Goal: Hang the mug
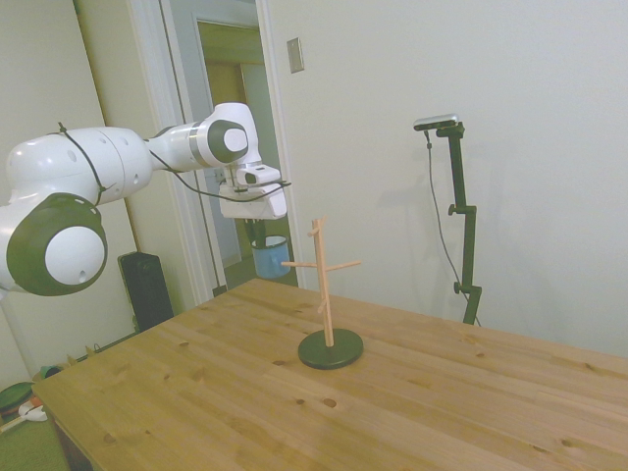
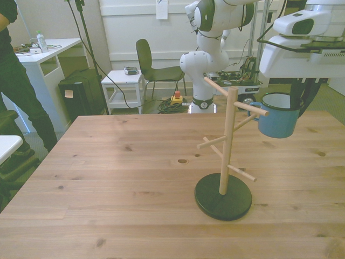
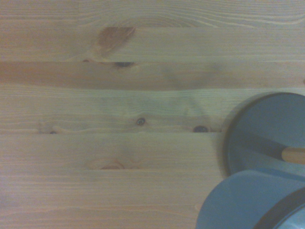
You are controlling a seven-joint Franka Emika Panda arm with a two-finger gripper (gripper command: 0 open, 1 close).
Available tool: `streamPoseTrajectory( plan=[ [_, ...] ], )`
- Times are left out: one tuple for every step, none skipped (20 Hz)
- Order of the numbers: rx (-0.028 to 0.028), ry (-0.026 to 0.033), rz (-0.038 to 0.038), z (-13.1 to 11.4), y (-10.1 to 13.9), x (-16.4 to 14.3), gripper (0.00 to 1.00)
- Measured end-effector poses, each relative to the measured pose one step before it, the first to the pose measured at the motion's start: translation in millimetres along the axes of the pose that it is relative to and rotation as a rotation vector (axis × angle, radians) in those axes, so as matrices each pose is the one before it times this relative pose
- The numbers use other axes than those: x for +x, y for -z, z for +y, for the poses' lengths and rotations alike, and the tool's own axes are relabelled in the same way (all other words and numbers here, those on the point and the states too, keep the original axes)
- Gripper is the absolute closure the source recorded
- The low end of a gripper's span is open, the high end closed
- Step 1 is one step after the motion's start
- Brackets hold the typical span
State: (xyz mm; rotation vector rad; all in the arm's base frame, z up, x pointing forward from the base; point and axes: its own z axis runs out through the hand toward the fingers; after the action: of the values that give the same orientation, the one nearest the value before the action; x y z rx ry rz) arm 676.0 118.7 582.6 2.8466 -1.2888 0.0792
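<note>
**Mug carried level with the upper peg**

I have the mug up in the air, well clear of the worktop, hanging upright beneath the end effector, which is grasping it by the rim. It sits just beside the peg stand, on the front view's right. The handle seems to face the tip of an upper peg, so I judge this height is chosen to thread the handle over that peg; whether they touch I cannot tell
</note>
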Motion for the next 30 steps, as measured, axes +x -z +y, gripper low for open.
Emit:
streamPoseTrajectory(
  plan=[
    [-0.00077,-0.00298,-0.00044,1.2,-0.45,1.95,1.0],
    [-0.00015,-0.00263,-0.00111,0.99,-0.36,1.6,1.0],
    [0.00015,-0.00166,-0.00156,0.61,-0.32,0.99,1.0],
    [0.00016,-0.00124,-0.00107,0.45,-0.2,0.73,1.0],
    [0.00043,-0.0014,-0.00101,0.53,-0.07,0.85,1.0],
    [0.00053,-0.00173,-0.00105,0.61,-0.05,0.99,1.0],
    [0.00095,-0.0025,-0.00202,0.83,-0.11,1.35,1.0],
    [0.00129,-0.00256,-0.00282,0.99,-0.17,1.61,1.0],
    [0.00064,-0.00275,-0.00245,1.08,-0.35,1.77,1.0],
    [0.00005,-0.00228,-0.00195,0.95,-0.49,1.63,1.0],
    [-0.00063,-0.00162,-0.00104,0.88,-0.59,1.55,1.0],
    [-0.00089,-0.00059,-0.00052,0.75,-0.54,1.29,1.0],
    [-0.00059,-0.00037,-0.00031,0.79,-0.38,1.37,1.0],
    [-0.00019,-0.00065,-0.00007,0.79,-0.13,1.33,1.0],
    [-0.00016,-0.00014,-0.00004,0.98,-0.12,1.62,1.0],
    [-0.00007,0.00012,0.00003,1.24,-0.04,1.99,1.0],
    [-0.00016,0.00018,-0.00006,1.26,-0.13,2.05,1.0],
    [-0.00027,0.00091,-0.00023,1.37,-0.26,2.29,1.0],
    [-0.00044,0.00112,-0.0004,1.27,-0.47,2.32,1.0],
    [-0.00031,0.00084,-0.00024,0.92,-0.47,1.93,1.0],
    [0.00015,0.00052,0.0,0.58,-0.32,1.6,1.0],
    [0.00091,0.00081,0.00044,0.19,0.03,1.13,1.0],
    [0.00046,0.0005,0.00016,0.15,0.14,0.83,0.0],
    [-0.0025,-0.00066,-0.00179,0.39,-0.23,0.6,0.0],
    [-0.00245,-0.00093,-0.00183,0.26,-0.33,0.57,0.0],
    [0.00066,-0.00108,0.00019,-0.1,-0.16,0.94,0.0],
    [0.0003,-0.00157,0.00004,0.21,-0.34,1.19,0.0],
    [0.00033,-0.00154,0.00007,0.39,-0.22,1.25,0.0],
    [0.00141,-0.00261,0.00076,0.79,0.42,1.77,0.0],
    [0.00155,-0.00254,0.00053,0.92,0.67,1.52,0.0]
  ],
)
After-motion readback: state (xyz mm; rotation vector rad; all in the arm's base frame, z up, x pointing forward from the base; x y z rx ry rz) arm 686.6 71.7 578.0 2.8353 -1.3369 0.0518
